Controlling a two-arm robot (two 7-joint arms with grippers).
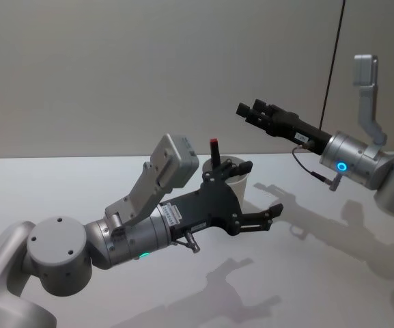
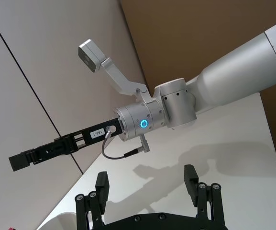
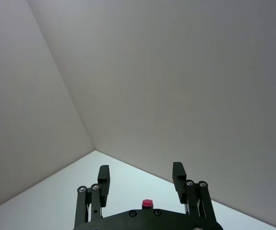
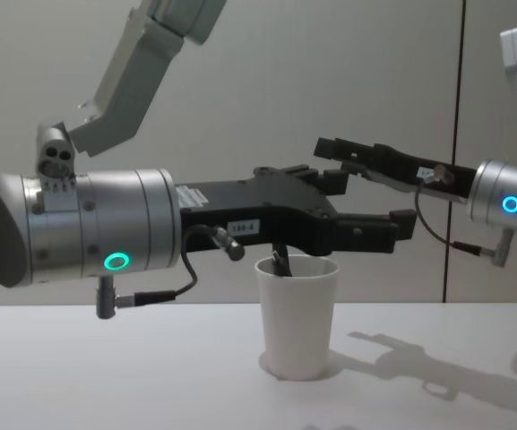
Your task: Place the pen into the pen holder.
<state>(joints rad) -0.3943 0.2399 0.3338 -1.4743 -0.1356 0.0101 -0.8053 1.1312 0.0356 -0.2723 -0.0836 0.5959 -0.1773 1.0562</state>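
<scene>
Pretty bare room tbh. White tabletop (image 1: 60, 184), smooth and matte, with soft grey shadows (image 1: 319, 212) falling across its right side. Behind it a plain light grey wall (image 1: 115, 68) with nothing hung on it. A thin dark vertical seam (image 1: 334, 48) runs down the wall on the right, splitting it into panels. In the left wrist view there's a brown panel (image 2: 200, 33) next to the grey one. Lighting is even and soft, no hard glare anywhere.
</scene>
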